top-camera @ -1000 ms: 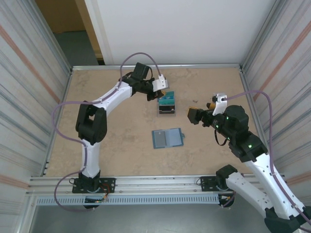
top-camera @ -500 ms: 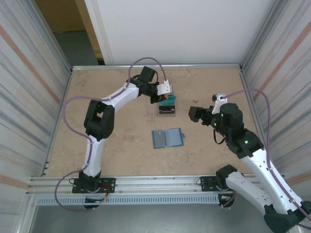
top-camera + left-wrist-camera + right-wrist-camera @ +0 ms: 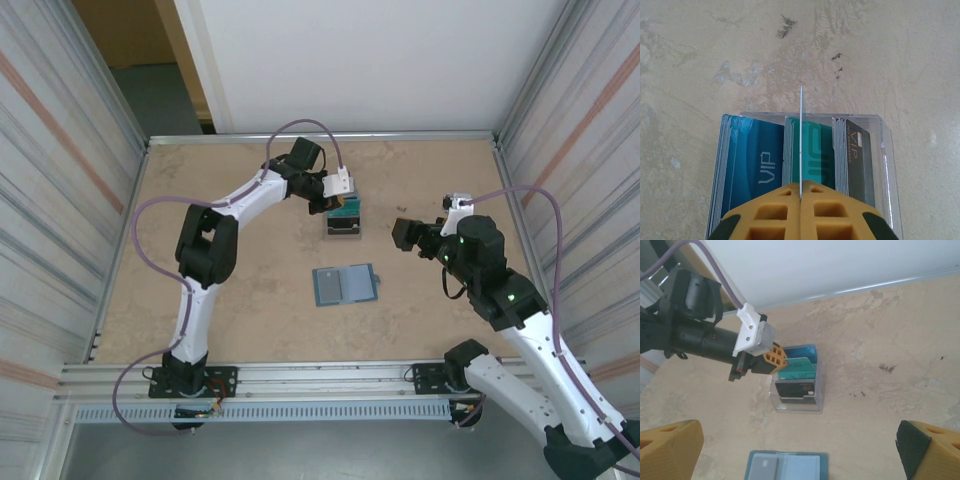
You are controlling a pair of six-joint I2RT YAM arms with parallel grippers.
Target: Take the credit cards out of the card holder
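Your left gripper (image 3: 800, 192) is pinching one credit card (image 3: 801, 140) over the stand (image 3: 343, 222) (right gripper (image 3: 404, 233) spread wide); can't tell if the card holder (image 3: 345, 285) is empty.

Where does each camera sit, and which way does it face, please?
Top external: above, behind the bases, looking down on the table; both arms, left gripper at the card stand, right gripper open.
Left wrist: looks down past its shut fingers pinching a card above the stand.
Right wrist: faces the far wall; own fingers at bottom corners, left arm beyond.
Shared: stand in all three; card holder in top and right wrist.
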